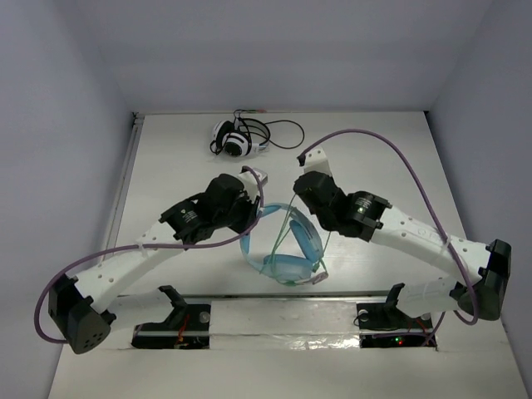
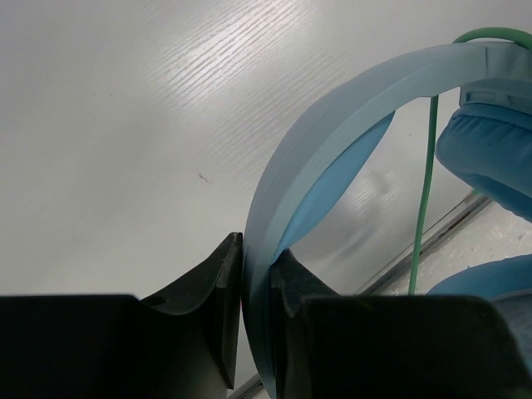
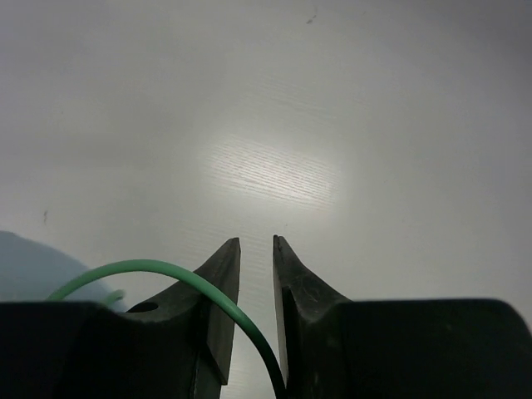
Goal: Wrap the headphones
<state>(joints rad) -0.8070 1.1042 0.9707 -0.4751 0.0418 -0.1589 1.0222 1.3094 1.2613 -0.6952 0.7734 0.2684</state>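
Your left gripper (image 2: 256, 249) is pinched hard on the wide band (image 2: 332, 125) of the light blue over-ear headphones (image 1: 284, 264), a finger pressed flat on each face, low on the arc. The headphones sit mid-table between your two arms. The band arches up toward your left jaws, and the padded blue ear cups (image 2: 490, 141) hang on the near side, close to the metal strip (image 1: 283, 294) along the table's front edge. You have little margin there, and I cannot tell whether the cups touch the surface.

Your right gripper (image 3: 256, 243) stands a narrow slit apart. The thin pale-green cable (image 3: 158, 268) curves over the finger on the left of that wrist view and drops into the slit near its root. The gap is wider than the cable, so nothing is pinched.

Ahead of the right fingertips you have only the white table (image 1: 391, 166), with broad open room out to the right-hand wall. On the left, the raised side rail (image 1: 127, 191) is well apart from your left wrist. At the far edge, the small black-and-white headphones (image 1: 233, 138) and their black cable (image 1: 287, 126) lie well apart from both grippers.
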